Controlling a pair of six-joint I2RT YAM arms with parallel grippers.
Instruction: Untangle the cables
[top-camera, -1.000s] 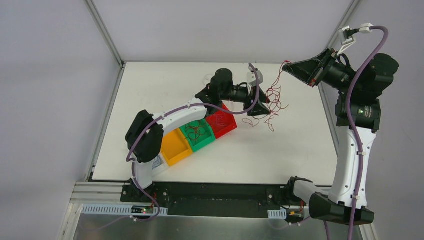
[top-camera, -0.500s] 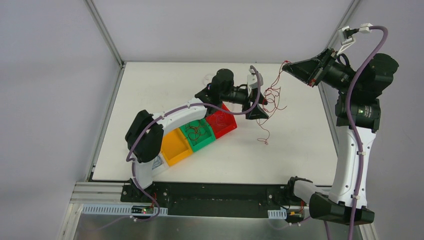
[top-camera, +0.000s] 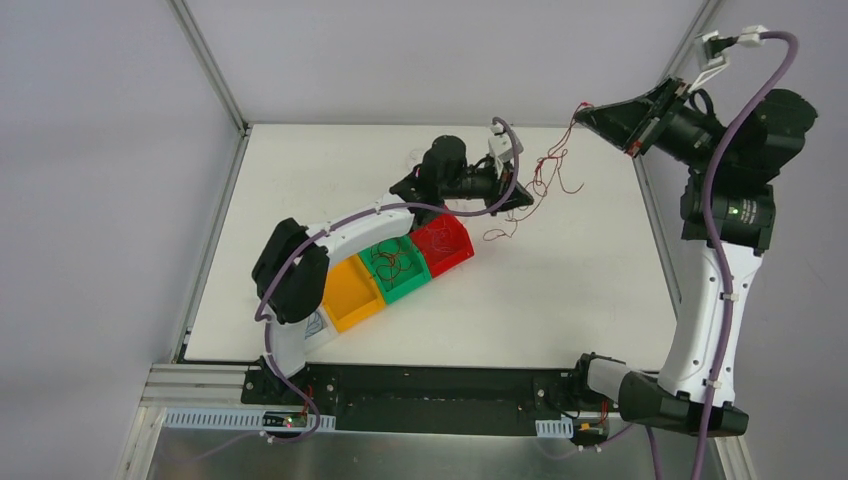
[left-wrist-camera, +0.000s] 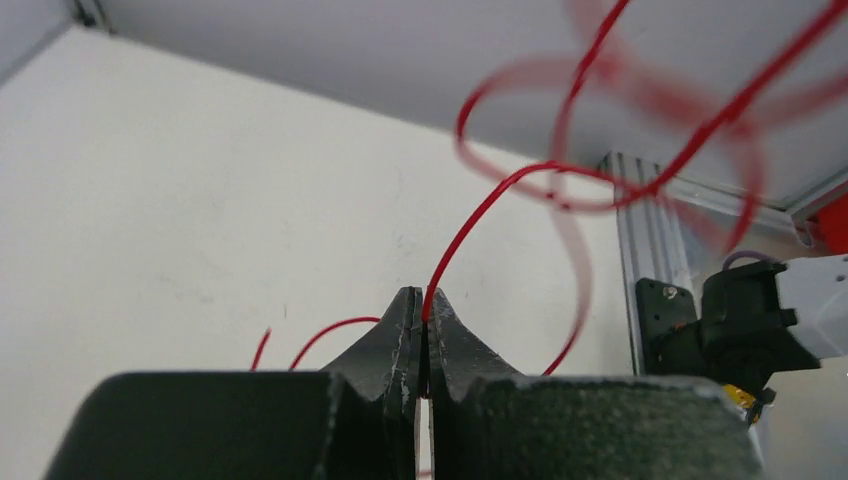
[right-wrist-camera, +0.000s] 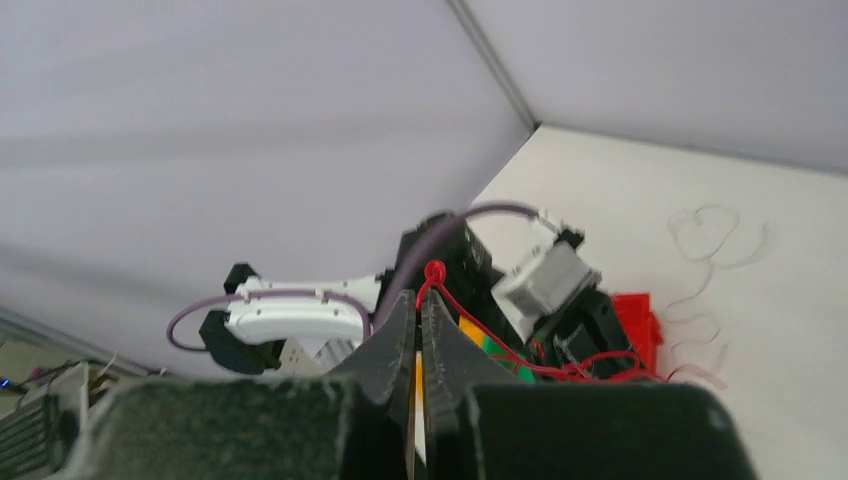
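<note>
- red cables (top-camera: 545, 178), hair-fine and curly, hang in a loose tangle above the far right part of the table (top-camera: 300, 200), strung between the two claws. one curl droops towards the tabletop just beyond the red bin (top-camera: 445, 245).
- black left gripper (left-wrist-camera: 422, 312) is pinched closed, with a single red strand nipped at the very tips of its fingers.
- black right gripper (right-wrist-camera: 420, 300) is raised high at the far right, clamped on another strand whose small end loop sticks out above the tips.
- green bin (top-camera: 400, 268) holds a few dark red curls. a white cable (right-wrist-camera: 700, 212) lies flat on the table, apart from the tangle.
- wire like this looks almost weightless, limp yet springy. the curls likely hook one another, so a hard straight pull could tighten the knot instead of freeing it.
- thin, smooth strands may slide out of a tip-only pinch. probably best to take one strand alone, on a plain stretch near a free end and clear of the crossings, seated further back between the pads, and then draw it out gently.
</note>
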